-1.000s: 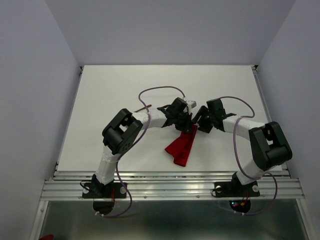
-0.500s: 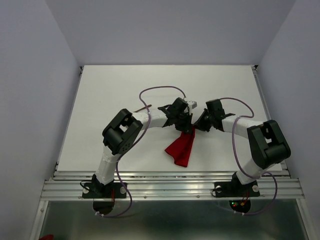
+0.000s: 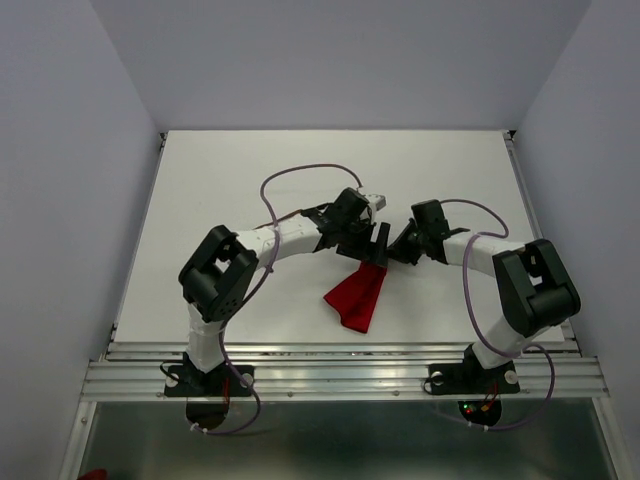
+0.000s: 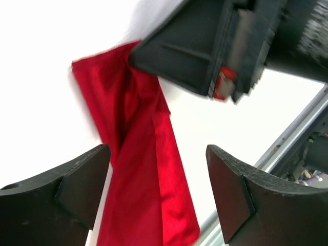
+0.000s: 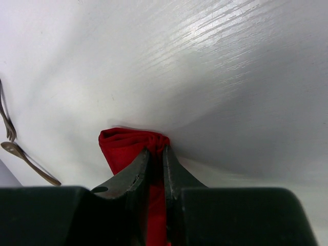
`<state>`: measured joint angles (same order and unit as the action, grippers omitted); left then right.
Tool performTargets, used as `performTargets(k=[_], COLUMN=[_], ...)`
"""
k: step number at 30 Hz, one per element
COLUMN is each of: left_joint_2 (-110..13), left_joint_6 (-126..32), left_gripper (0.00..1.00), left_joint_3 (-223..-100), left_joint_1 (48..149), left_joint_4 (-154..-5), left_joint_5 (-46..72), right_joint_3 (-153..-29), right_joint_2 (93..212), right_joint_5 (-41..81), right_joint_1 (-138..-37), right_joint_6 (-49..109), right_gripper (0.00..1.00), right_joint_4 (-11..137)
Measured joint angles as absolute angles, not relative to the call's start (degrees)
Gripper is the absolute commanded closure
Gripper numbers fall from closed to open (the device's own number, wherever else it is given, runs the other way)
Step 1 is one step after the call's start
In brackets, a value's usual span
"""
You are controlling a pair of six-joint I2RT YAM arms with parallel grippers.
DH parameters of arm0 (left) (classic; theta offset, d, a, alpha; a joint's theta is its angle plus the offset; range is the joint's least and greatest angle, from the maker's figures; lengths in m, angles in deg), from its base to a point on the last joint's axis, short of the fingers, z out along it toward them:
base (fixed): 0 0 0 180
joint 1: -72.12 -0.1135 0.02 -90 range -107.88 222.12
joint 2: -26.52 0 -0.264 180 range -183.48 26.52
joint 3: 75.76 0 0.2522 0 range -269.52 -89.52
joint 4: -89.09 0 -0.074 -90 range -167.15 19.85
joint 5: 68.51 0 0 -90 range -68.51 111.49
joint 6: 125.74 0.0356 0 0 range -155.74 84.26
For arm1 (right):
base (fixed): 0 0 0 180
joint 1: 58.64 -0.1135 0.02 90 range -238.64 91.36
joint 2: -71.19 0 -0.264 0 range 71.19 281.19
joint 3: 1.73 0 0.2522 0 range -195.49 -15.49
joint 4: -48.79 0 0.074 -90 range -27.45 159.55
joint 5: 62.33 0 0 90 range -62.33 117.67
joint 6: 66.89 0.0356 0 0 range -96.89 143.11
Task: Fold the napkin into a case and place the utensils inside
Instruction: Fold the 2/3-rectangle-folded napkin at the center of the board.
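The red napkin [image 3: 356, 297] lies folded into a long narrow strip on the white table, running toward the near edge. My right gripper [image 5: 156, 152] is shut on the strip's bunched far corner; in the top view it [image 3: 391, 257] meets the cloth from the right. My left gripper [image 4: 158, 151] hovers open above the napkin [image 4: 136, 169], nothing between its fingers [image 4: 77, 189], and sits just left of the right one [image 3: 370, 244]. Two thin wooden utensils, a fork [image 5: 6, 122] and a spoon [image 5: 26, 160], lie on the table beyond the napkin at the left edge of the right wrist view.
The metal rail [image 3: 340, 352] runs along the near table edge, close to the napkin's near end. The left arm's purple cable [image 3: 300, 175] loops over the table's middle. Grey walls enclose the table on three sides.
The left gripper opened, let go of the napkin and its arm swung slightly left. The right gripper closed on the napkin's far corner. The napkin's near end shifted a little left.
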<state>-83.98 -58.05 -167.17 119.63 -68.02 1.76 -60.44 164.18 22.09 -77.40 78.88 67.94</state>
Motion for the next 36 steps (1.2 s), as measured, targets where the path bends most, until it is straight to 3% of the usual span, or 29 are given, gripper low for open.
performTargets(k=[5, 13, 26, 30, 36], left_joint_2=[-75.8, -58.8, -54.1, -54.9, -57.0], left_joint_6=[-59.3, -65.4, -80.2, -84.6, -87.7], left_gripper=[0.2, 0.16, 0.2, 0.3, 0.65], left_joint_3=[-161.4, -141.9, -120.9, -117.6, -117.2], left_joint_1=[118.8, 110.0, 109.6, 109.6, 109.6], left_joint_4=[-66.9, -69.7, -84.9, -92.9, -98.1], left_joint_5=[4.4, 4.5, -5.1, -8.2, -10.2], right_joint_3=[-60.4, -60.3, -60.3, -60.3, -60.3], right_joint_2=[164.5, 164.6, 164.6, 164.6, 164.6], right_joint_5=[22.1, 22.1, 22.1, 22.1, 22.3], right_joint_1=[-77.4, -77.4, -77.4, -77.4, -77.4], right_joint_6=[79.8, 80.0, 79.9, 79.9, 79.8], right_gripper=[0.99, 0.99, 0.99, 0.99, 0.99], right_joint_4=[67.1, 66.7, 66.7, 66.7, 67.0])
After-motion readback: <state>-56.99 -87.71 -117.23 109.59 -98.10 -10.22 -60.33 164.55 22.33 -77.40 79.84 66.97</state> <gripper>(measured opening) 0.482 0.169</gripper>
